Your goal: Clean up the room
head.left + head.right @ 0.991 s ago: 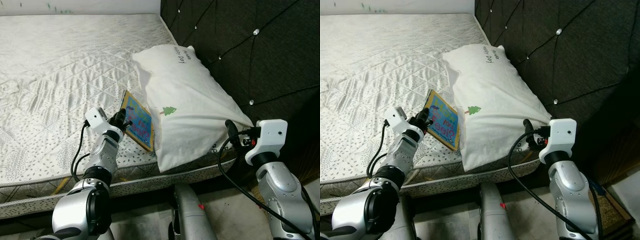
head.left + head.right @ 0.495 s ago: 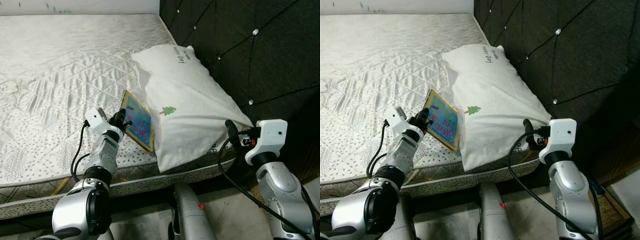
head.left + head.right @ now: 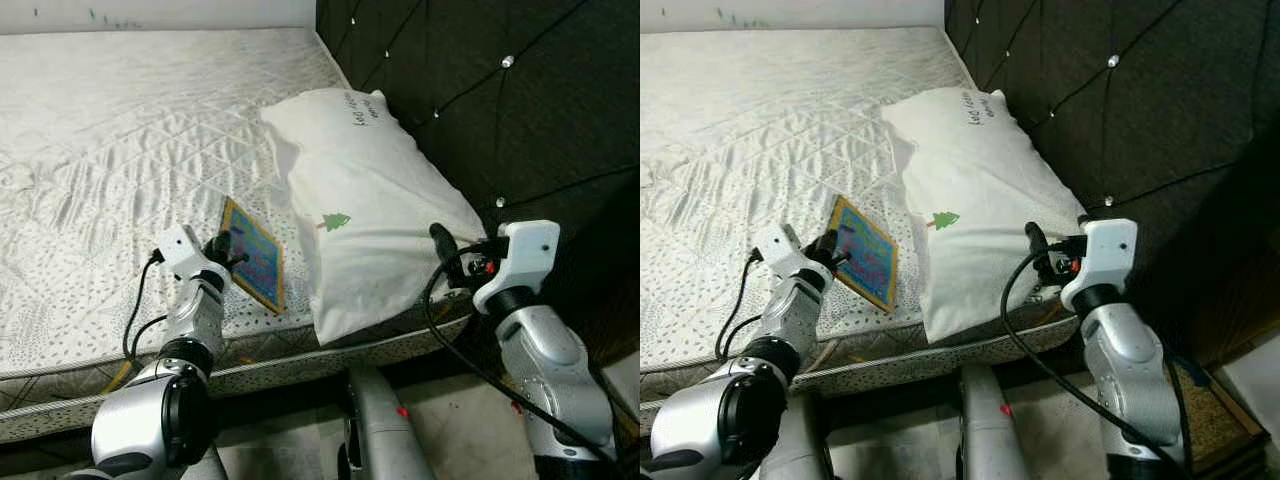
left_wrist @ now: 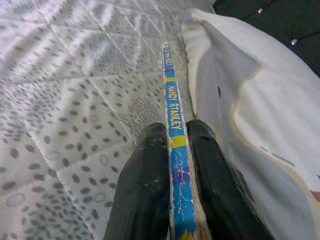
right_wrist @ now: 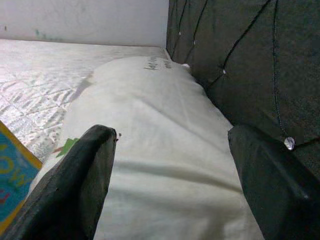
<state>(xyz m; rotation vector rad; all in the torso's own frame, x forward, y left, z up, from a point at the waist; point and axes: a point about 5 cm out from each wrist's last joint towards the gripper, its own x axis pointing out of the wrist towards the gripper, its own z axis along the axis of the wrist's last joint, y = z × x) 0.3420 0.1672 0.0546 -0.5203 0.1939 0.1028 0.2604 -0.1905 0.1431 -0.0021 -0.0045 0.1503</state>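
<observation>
**Book pinched at the pillow's side, pillow corner framed by the other pincer**

The left pincer (image 4: 172,200) is clamped on a thin, colourful book (image 3: 252,266), its two black fingers (image 4: 145,190) pressed against either cover with the spine running out between them. The book stands tilted on its long edge on the mattress (image 3: 120,130), just beside the white pillow (image 3: 375,215) and on the side away from the dark padded headboard (image 3: 480,90). It looks clear of the pillow, though a light touch at its far edge cannot be ruled out.

The right pincer (image 5: 172,175) is spread wide at the pillow's near corner, by the headboard, with the pillow's end between its fingers and no grip on it.

The step in hand appears to be laying the book down on the bed. To do it well, the left pincer should ease down to the mattress before letting go, so that the lower edge does not drag on the quilting and twist out of the fingers. The hold is on one end of a thin book, so a slow, level move would keep it from pivoting. The right pincer is best kept wide and quiet beside the pillow until the book is down.
</observation>
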